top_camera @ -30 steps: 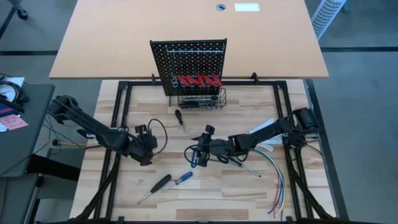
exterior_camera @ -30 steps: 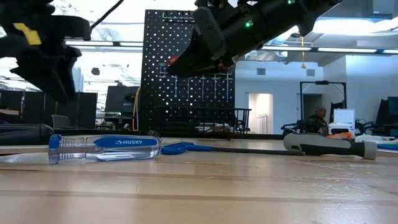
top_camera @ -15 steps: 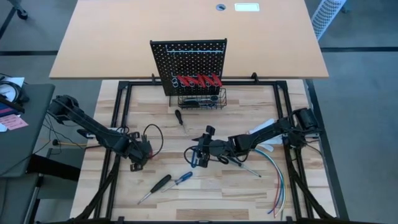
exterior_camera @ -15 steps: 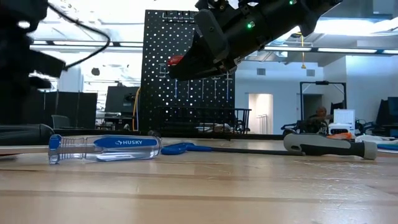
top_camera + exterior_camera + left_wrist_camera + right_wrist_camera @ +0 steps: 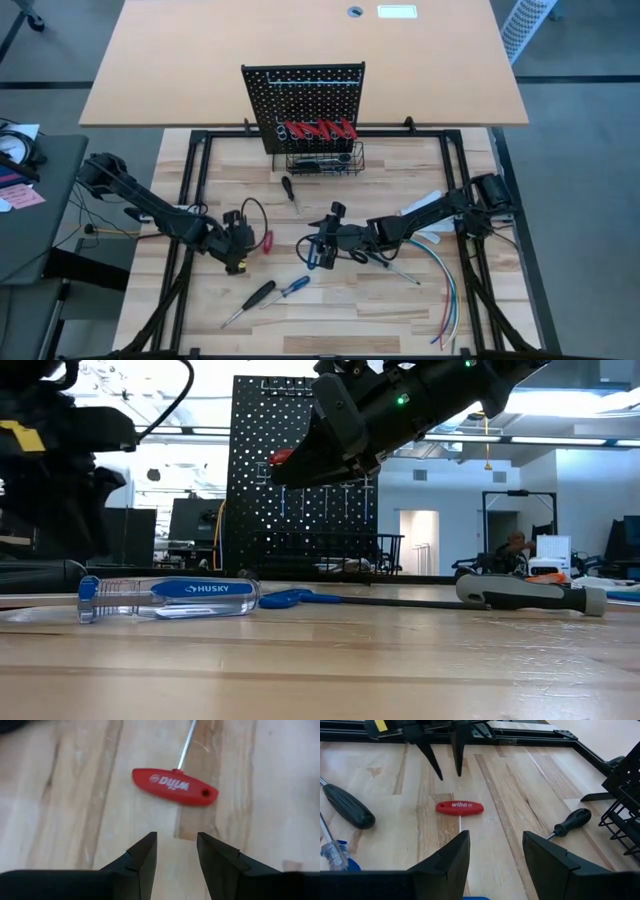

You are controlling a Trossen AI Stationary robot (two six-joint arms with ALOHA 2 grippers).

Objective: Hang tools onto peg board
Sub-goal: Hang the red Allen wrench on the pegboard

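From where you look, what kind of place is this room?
Probably a robotics lab or workshop: a wooden workbench with two robot arms, a black peg board holding red T-handle hex keys, and open office-like space behind in the low view.

I see my left gripper (image 5: 240,247) beside a red-handled tool (image 5: 267,241), mid-tabletop; the peg board (image 5: 303,95) stands at the far edge.

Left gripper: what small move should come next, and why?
Probably lower the left gripper onto the red T-handle tool and close. Its fingers are open and empty, the tool lies flat on the table just ahead of them, untouched.
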